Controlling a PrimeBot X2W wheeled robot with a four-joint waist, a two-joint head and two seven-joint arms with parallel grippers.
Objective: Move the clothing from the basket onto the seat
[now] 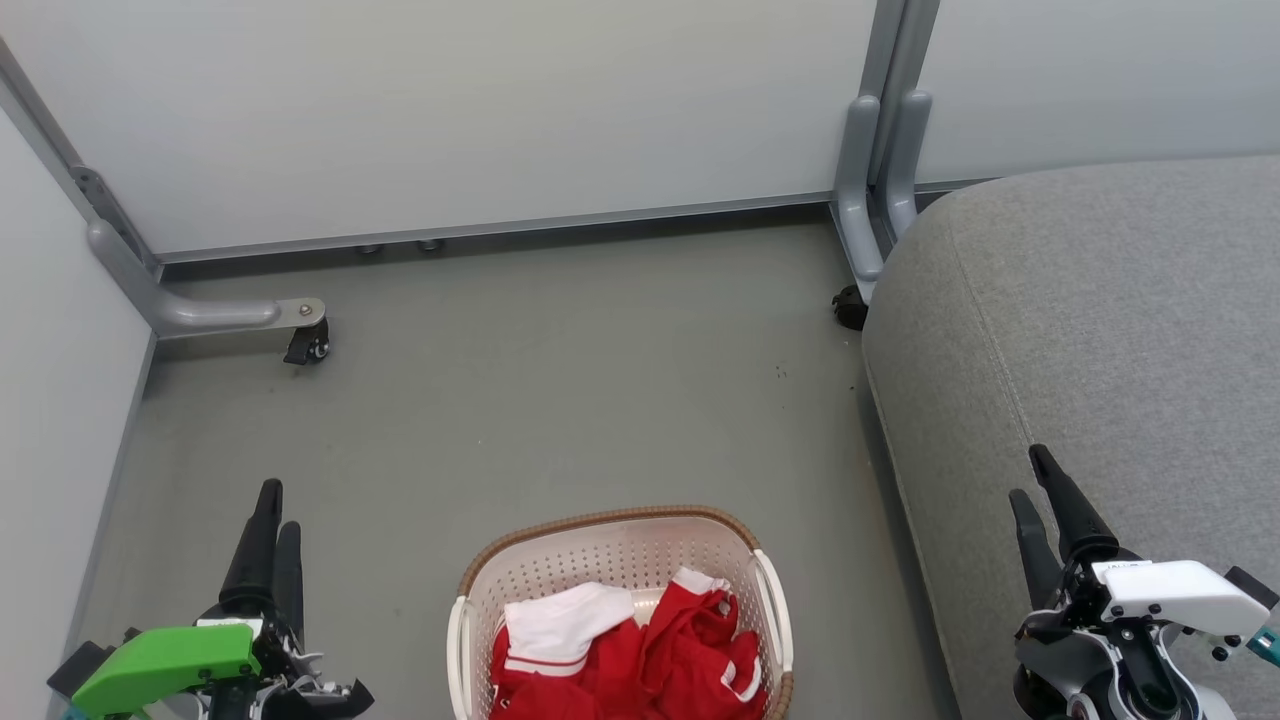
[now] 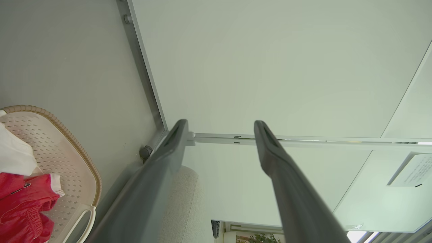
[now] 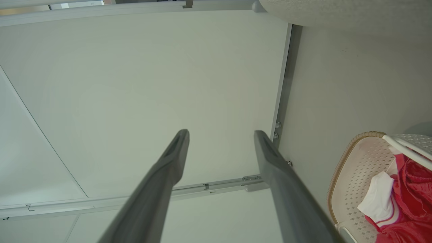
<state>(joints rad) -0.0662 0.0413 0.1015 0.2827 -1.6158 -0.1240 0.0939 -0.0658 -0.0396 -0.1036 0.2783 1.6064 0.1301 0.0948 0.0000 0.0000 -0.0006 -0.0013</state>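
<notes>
First pick not begun, I judge. Red sports clothing (image 1: pixel 640 655) heaped in laundry basket (image 1: pixel 610 545) on floor (image 1: pixel 560 380); sofa seat (image 1: pixel 1100 320) beside it. Flanking it, left gripper (image 1: pixel 280 505) and right gripper (image 1: pixel 1025 472), jaws parted, empty. Next: lower one, pinch top garment.

Castered partition panels (image 1: pixel 450 110) stand on grey floor (image 1: pixel 550 380).
</notes>
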